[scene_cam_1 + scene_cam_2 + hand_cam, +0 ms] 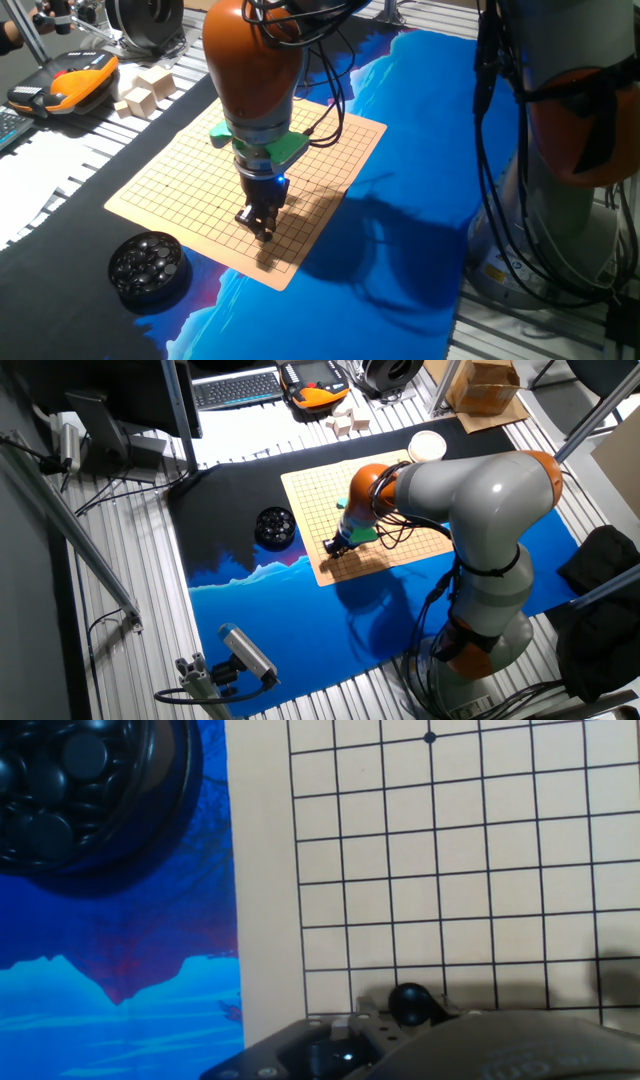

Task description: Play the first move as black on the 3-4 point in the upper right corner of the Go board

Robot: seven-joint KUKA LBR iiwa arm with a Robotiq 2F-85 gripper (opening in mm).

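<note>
The wooden Go board [190, 170] lies on a blue and black cloth; it also shows in the other fixed view [425, 540] and the hand view [480, 870]. My gripper [262, 226] hangs low over the board's corner region nearest the bowl, also seen in the other fixed view [334, 547]. In the hand view the gripper [408, 1012] has its fingers close on both sides of the small glossy black stone [408, 1001], just above the grid near the board's edge. The round black bowl of stones [148, 268] [75, 790] stands off the board beside that corner.
The blue cloth [420, 150] covers the table around the board. Wooden blocks [146, 90] and an orange device [70, 80] lie beyond the board's far side. A white round lid [427, 445] sits by the board. The arm's base [480, 630] stands beside the cloth.
</note>
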